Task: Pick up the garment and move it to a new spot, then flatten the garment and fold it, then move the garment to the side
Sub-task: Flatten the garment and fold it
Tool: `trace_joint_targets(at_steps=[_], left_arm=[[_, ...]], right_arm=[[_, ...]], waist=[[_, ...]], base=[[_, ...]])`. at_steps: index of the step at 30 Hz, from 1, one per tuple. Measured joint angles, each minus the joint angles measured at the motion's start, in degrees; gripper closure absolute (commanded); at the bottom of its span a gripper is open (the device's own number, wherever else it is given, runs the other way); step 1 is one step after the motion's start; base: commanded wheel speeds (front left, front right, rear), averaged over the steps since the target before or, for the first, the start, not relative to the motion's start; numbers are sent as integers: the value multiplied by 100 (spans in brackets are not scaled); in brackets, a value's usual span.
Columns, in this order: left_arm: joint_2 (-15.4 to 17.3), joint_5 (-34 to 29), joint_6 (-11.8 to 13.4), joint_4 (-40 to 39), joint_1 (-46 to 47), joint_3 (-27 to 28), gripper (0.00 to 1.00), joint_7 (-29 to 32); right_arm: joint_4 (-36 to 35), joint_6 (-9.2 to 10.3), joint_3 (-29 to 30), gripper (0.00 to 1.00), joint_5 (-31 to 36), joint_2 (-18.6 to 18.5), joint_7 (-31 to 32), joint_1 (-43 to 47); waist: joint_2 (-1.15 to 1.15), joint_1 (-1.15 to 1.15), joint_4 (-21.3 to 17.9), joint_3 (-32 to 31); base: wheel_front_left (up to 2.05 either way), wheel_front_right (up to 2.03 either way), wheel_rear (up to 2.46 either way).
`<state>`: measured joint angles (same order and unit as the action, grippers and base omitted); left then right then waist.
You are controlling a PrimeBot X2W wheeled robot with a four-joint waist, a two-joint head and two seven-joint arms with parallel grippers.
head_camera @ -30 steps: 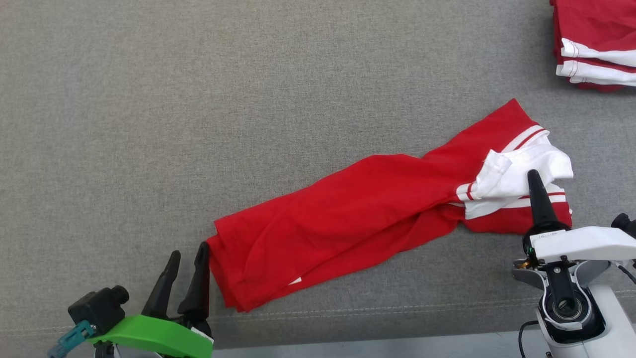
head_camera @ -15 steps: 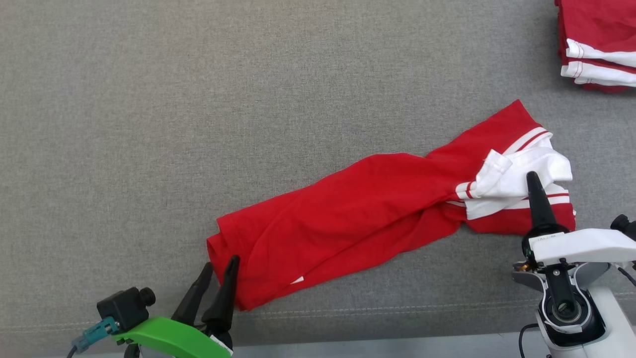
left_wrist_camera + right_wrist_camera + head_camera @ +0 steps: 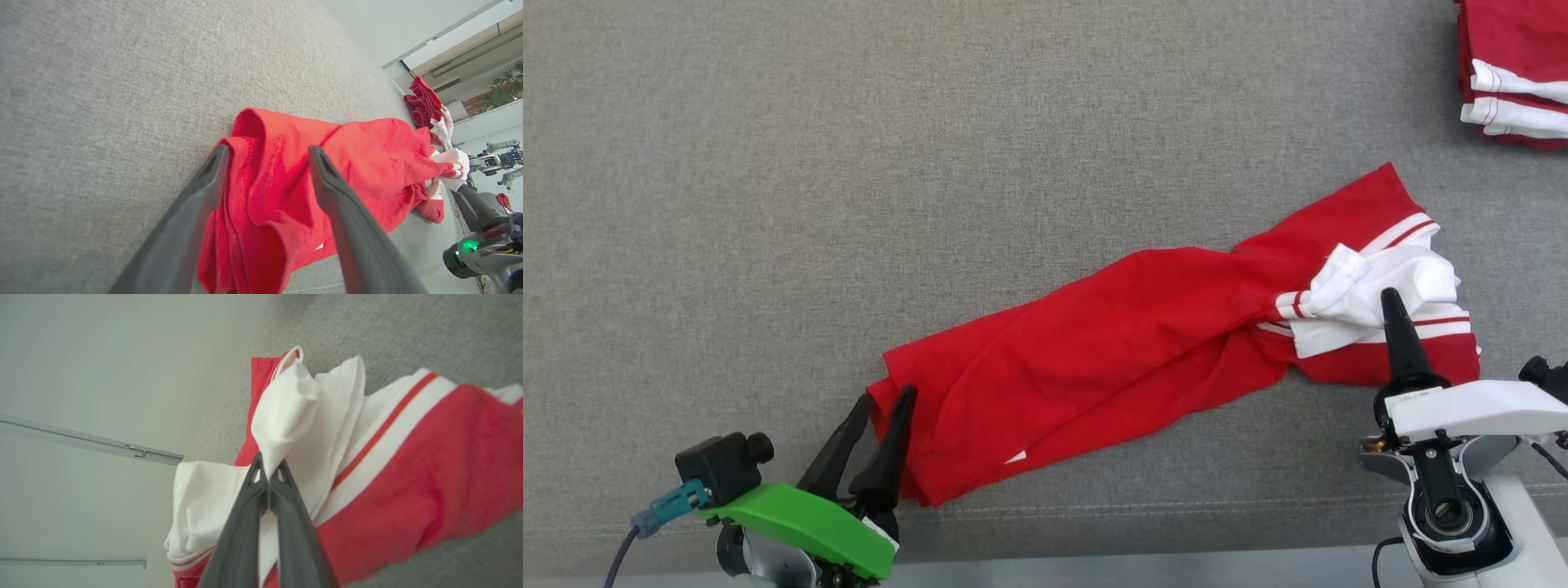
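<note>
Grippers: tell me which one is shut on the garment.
The right gripper, pinched shut on the white part of the garment; the left gripper is open, its fingers straddling the red end.

You have bright, even light and faint shadows. Your wrist views warp at the edges. The right one blurs the garment (image 3: 408, 477).

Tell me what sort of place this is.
Likely a robotics lab set up for clothes-folding: a grey fabric worktop under the garment, a stack of folded red-and-white garments, and other robot arms beyond.
</note>
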<state>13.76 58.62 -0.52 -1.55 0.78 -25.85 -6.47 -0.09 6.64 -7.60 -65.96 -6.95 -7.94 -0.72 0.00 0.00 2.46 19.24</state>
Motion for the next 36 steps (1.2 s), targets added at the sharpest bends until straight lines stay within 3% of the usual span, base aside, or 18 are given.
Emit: trace_joint_targets(at_steps=[36], left_arm=[[-5,20,-80,-85,276,-231,0,499]], right_arm=[[13,44,-37,100,58,49,45,-2]], waist=[[0,0,-21,93]], base=[[0,0,0]])
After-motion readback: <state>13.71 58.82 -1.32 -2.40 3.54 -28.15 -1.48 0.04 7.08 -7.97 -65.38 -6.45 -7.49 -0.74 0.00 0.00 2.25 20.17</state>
